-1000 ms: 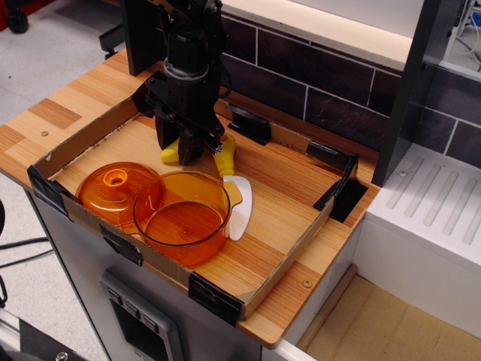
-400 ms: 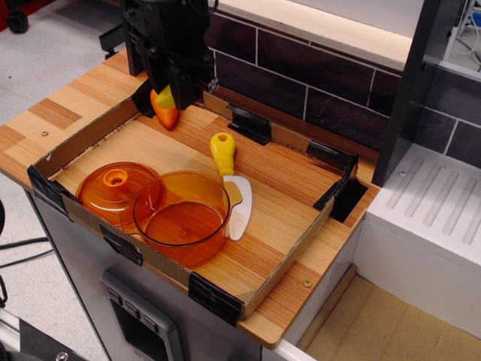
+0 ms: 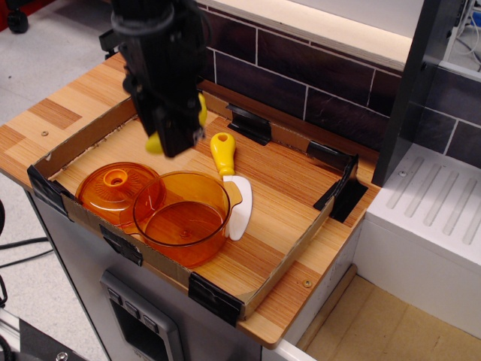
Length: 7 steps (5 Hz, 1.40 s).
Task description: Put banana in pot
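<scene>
My gripper [image 3: 174, 144] hangs above the back left part of the tray, shut on the yellow banana [image 3: 154, 143]. One yellow end of the banana sticks out at the fingers' left and another bit shows at the right [image 3: 201, 110]. The translucent orange pot [image 3: 183, 214] stands empty at the tray's front edge, below and a little to the right of the gripper. The banana is held well above the pot's rim.
The flat orange lid with a knob [image 3: 113, 186] lies left of the pot, touching it. A yellow-handled knife [image 3: 223, 154] with a white blade lies right of the pot. The cardboard tray wall [image 3: 293, 252] rings the work area. A dark tiled wall stands behind.
The gripper closed on the banana on the tray floor, lifted it up and back, then moved forward toward the pot. An orange carrot seen 0.4 s ago is now hidden behind the gripper.
</scene>
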{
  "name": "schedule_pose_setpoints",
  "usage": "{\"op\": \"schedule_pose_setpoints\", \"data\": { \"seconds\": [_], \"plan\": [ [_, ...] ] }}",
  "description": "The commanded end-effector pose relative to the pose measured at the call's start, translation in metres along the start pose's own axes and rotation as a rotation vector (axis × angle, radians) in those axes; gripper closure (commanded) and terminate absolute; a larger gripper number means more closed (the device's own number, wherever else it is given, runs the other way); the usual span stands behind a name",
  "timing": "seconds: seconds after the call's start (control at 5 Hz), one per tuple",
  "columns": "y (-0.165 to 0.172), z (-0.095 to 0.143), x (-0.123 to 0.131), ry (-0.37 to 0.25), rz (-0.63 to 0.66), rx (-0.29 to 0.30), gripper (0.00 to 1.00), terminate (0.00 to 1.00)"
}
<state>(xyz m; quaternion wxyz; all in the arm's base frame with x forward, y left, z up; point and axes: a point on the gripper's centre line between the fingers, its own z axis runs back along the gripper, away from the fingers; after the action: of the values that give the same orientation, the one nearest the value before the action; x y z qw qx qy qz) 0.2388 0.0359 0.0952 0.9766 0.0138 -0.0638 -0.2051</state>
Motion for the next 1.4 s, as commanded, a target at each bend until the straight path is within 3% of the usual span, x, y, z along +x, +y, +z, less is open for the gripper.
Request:
{"op": "schedule_pose_setpoints", "data": {
  "seconds": [0.0, 0.4, 0.6, 0.8, 1.2],
  "plan": [
    [-0.005, -0.016, -0.01, 0.03, -0.055, 0.04, 1.0, 0.0],
    [-0.01, -0.043, -0.012, 0.11, -0.054, 0.046, 1.0, 0.0],
    [-0.011, -0.046, -0.011, 0.12, -0.07, 0.053, 0.0, 0.0],
    [-0.012, -0.035, -0.013, 0.088, -0.06, 0.06, 0.0, 0.0],
    [-0.006, 0.016, 0.001, -0.028, 0.023, 0.027, 0.0, 0.0]
  ]
}}
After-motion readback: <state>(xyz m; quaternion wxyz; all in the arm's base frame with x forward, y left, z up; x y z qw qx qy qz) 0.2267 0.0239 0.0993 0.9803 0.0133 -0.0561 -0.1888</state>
